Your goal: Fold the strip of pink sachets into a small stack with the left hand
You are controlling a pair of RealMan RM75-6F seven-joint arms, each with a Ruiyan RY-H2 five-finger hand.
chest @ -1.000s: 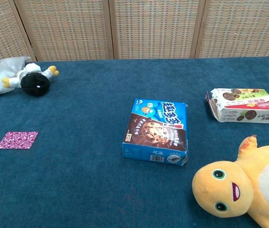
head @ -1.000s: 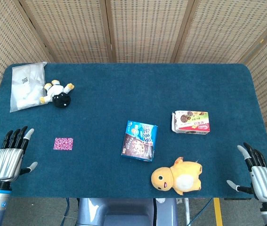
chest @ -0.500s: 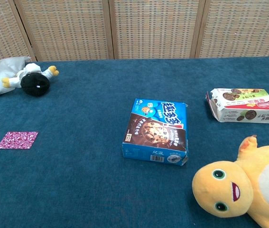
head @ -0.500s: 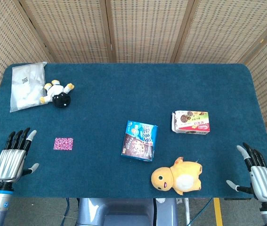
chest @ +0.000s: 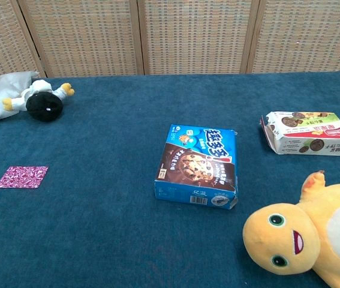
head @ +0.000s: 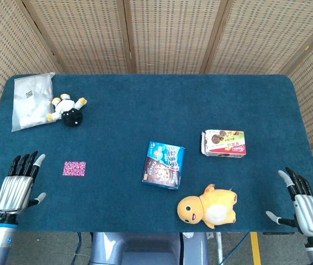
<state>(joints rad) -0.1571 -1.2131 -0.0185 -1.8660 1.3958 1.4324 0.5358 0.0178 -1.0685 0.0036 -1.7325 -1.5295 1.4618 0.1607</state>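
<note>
The pink sachets [head: 74,168] lie as one small flat patterned square on the blue cloth at the left, also seen in the chest view [chest: 21,177]. My left hand [head: 17,186] hovers near the table's front left corner, fingers straight and apart, holding nothing, a hand's width to the left of the sachets. My right hand [head: 305,207] is at the front right corner, fingers spread and empty. Neither hand appears in the chest view.
A blue cookie box [head: 164,165] lies mid-table, a yellow plush toy [head: 208,207] in front of it, a white-red snack box [head: 224,143] to the right. At the back left are a black-white plush [head: 68,110] and a clear bag [head: 30,99].
My left hand has barely moved, staying to the left of the sachets. The sachets and my right hand have not moved.
</note>
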